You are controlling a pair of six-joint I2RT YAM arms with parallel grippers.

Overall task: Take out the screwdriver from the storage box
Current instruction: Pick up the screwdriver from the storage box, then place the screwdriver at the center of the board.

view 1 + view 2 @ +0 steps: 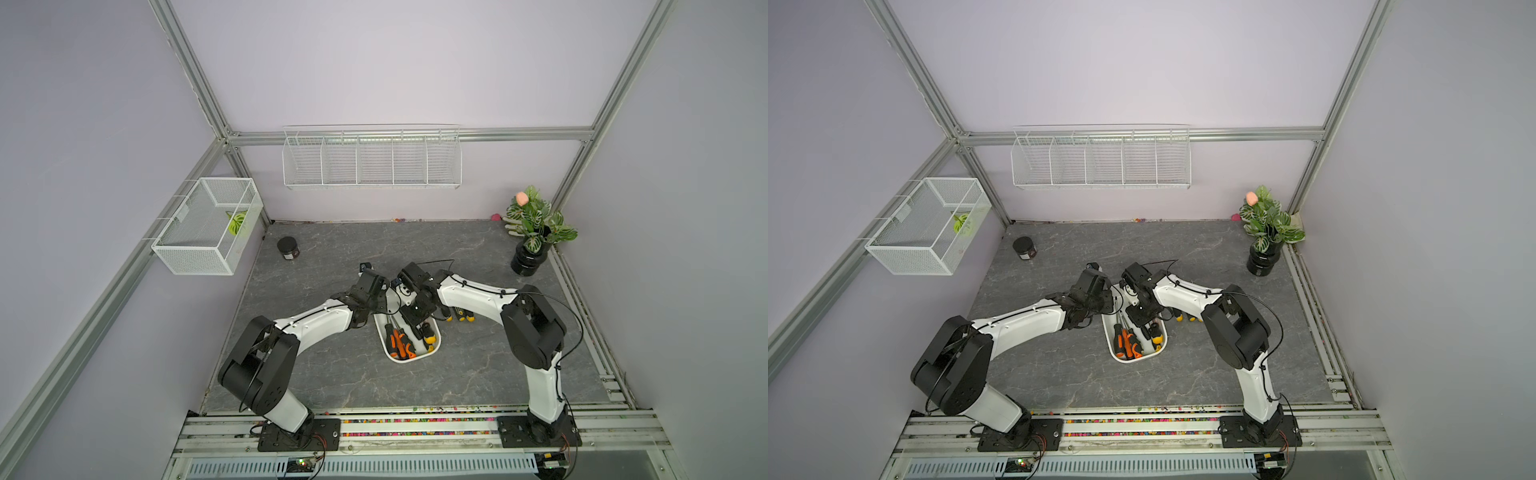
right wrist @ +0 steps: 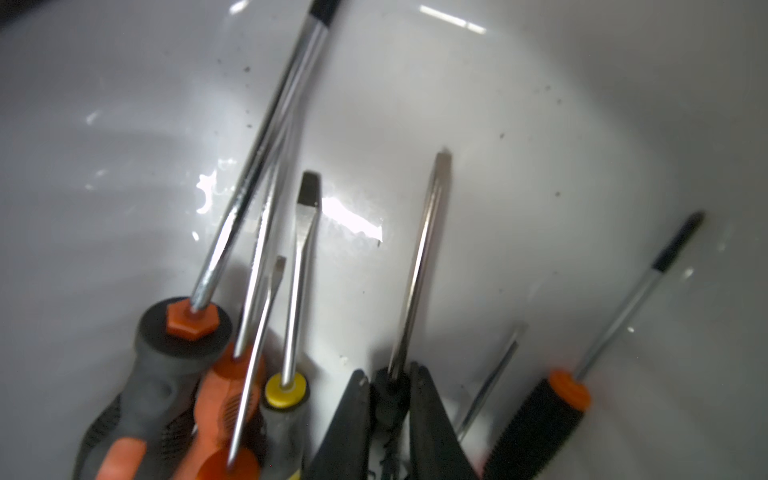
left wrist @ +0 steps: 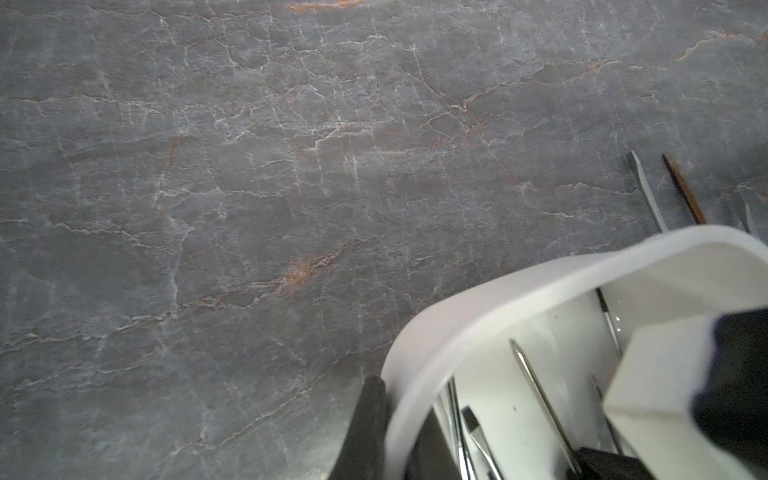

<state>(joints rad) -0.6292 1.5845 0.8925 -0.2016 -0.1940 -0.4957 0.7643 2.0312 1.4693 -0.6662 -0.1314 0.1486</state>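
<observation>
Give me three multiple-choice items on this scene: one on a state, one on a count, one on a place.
1. The right gripper has its jaws:
A. shut on a screwdriver in the box
B. wide open, empty
C. shut on a spoon

2. The rack has how many compartments?
A. three
B. five
C. eight

3. The jar stands:
A. in the rack
B. on the table by the mesh basket
C. in the box

Answers:
1 A: the right wrist view shows both jaws pressed on a black handle inside the box.
2 B: four dividers show in both top views.
3 B: it sits on the grey top near the basket.
</observation>
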